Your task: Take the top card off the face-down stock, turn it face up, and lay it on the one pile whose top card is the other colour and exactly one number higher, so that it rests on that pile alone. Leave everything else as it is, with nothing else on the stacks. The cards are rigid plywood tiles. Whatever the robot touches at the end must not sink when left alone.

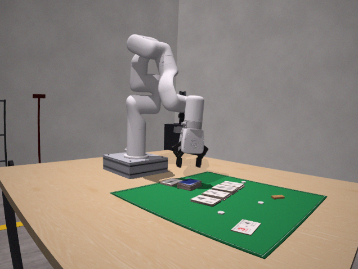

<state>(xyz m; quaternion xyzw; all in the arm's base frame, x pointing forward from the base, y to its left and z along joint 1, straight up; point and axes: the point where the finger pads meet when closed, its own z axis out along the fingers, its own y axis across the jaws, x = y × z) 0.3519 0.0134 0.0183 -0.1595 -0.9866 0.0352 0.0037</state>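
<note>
Exterior view: my black two-finger hand [188,161] hangs fingers spread wide, holding nothing, above far edge of green rectangular mat [161,202] on pale wooden table [57,208]. Blue-backed face-down stock of plywood tiles [189,183] sits on mat below, slightly nearer. Four face-up piles [217,192] just beside it. Tile likely stiff, light, thin, slippery: pinch top tile across opposite edges.

Stock [189,183] open above; waste pile [171,182] touching, card piles [217,193] near.
</note>
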